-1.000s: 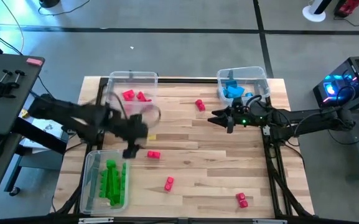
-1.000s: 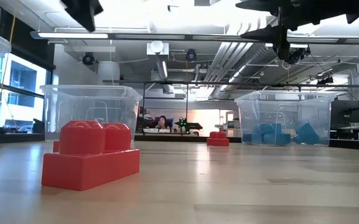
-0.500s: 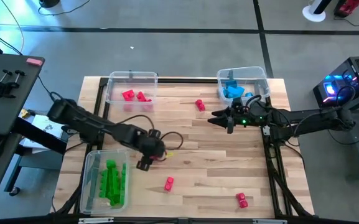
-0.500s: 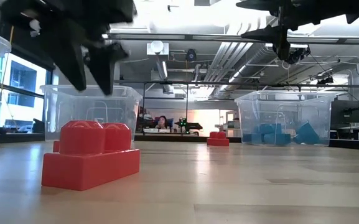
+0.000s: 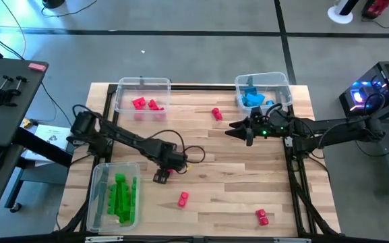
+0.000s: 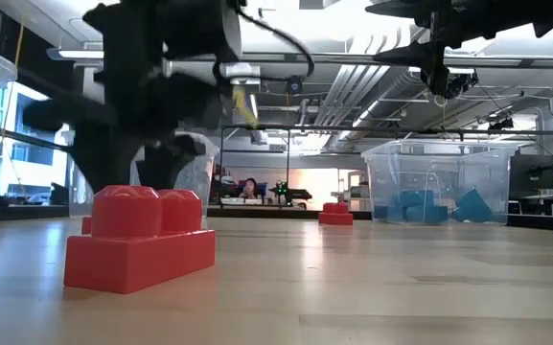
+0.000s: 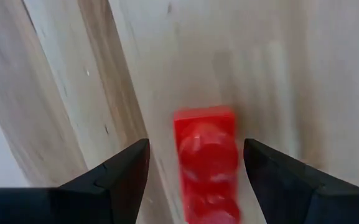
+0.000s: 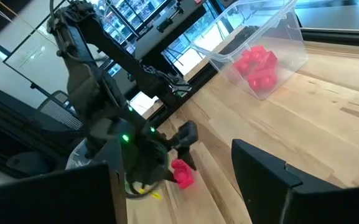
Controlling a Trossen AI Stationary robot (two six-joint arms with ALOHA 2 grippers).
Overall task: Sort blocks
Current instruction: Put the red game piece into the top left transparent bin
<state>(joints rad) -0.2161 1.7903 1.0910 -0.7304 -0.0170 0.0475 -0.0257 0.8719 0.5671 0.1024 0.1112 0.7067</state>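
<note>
While the left gripper [image 5: 163, 174] sits low over the middle of the table [image 5: 214, 202], its fingers are spread wide with a red block [image 7: 206, 163] lying right between them, not pinched, gaps showing on both sides. From the level view that arm is just a dark blur behind the big red block [image 6: 140, 251] up front.

Right gripper [image 5: 236, 127] hangs in the air near the blue bin [image 5: 286, 86], fingers apart and nothing in them.

Where the blocks are:
- red bin [image 5: 142, 84] at the back left corner has a few red ones [image 5: 146, 104] in it
- blue bin at the back right has the blue ones [image 5: 252, 98]
- green bin [image 5: 100, 201] at the front left is packed with green ones [image 5: 123, 198]
- loose reds on the wood: one near the back between the two rear bins [image 5: 216, 114], one toward the front middle [image 5: 183, 198], and one by the front right [image 5: 262, 217]

So four loose reds not yet sorted, counting the one under the left gripper.
</note>
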